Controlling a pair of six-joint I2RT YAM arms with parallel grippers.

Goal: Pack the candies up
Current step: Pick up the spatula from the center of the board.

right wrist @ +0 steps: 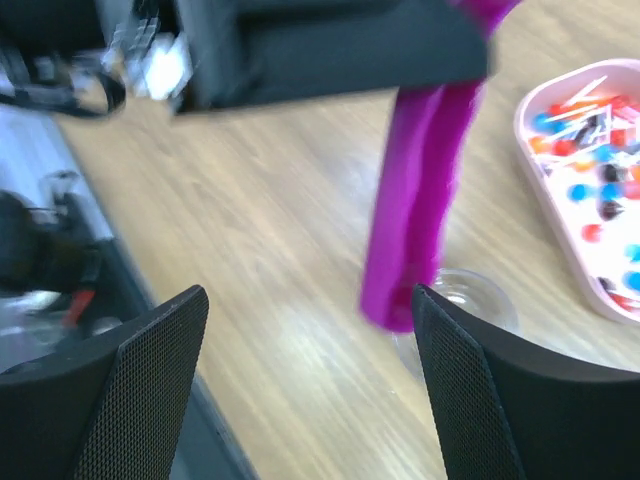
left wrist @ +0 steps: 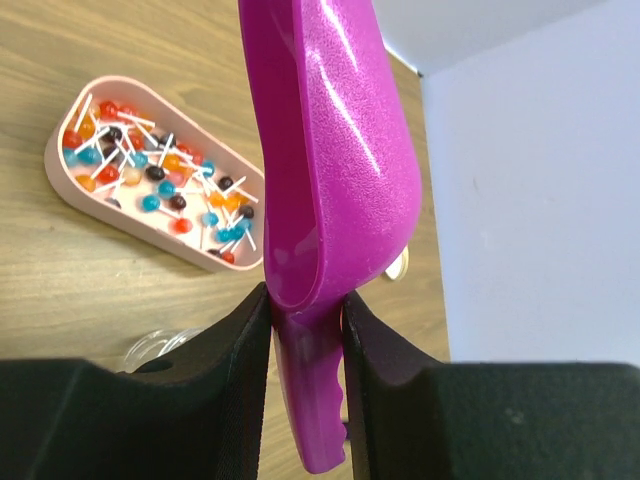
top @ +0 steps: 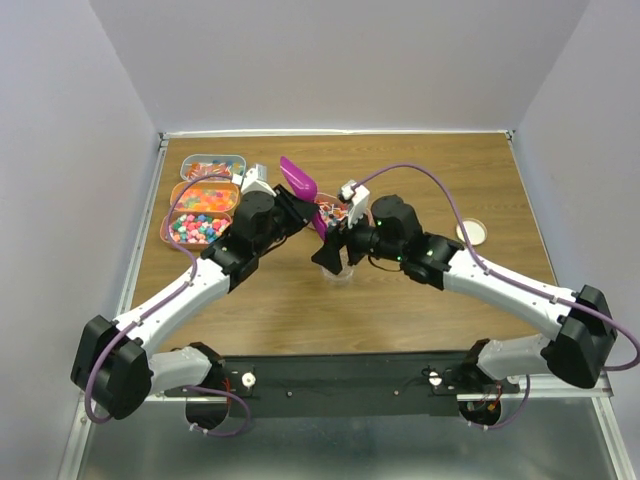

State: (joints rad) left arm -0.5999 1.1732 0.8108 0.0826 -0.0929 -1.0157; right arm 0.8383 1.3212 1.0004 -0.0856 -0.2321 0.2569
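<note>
The candies (top: 197, 229) lie sorted in open trays on the desk (top: 420, 170), none of them in either claw. Three trays sit touching in a column at the far left. Red-orange wrapped pieces (top: 212, 166) fill the grey-blue tray (top: 182, 165) at the back, orange-yellow gummies (top: 205, 198) fill the orange tray (top: 173, 195) in the middle, and pastel balls (top: 190, 226) fill the red tray (top: 164, 232) nearest the arms. A fourth lot, tiny lollipops (left wrist: 160, 175) in blue, orange, red and dark colours with white sticks, lies in a pink tray (left wrist: 120, 222) near the middle of the desk.

Between that column and the pink tray, the left claw (left wrist: 306, 295) pinches the handle of a magenta scoop (left wrist: 330, 150). Its two black fingers press against either side, and the bowl reaches up and away from the wrist.

The right claw (right wrist: 310, 295) faces it from the other side with its fingers spread wide and nothing between them. In its view the scoop's handle hangs down ahead, its end near the rim of a clear jar (right wrist: 470, 295) standing on the desk beside the pink tray.

Well off to the right, apart from everything else, a round cream lid (top: 472, 232) lies flat on the wood.
</note>
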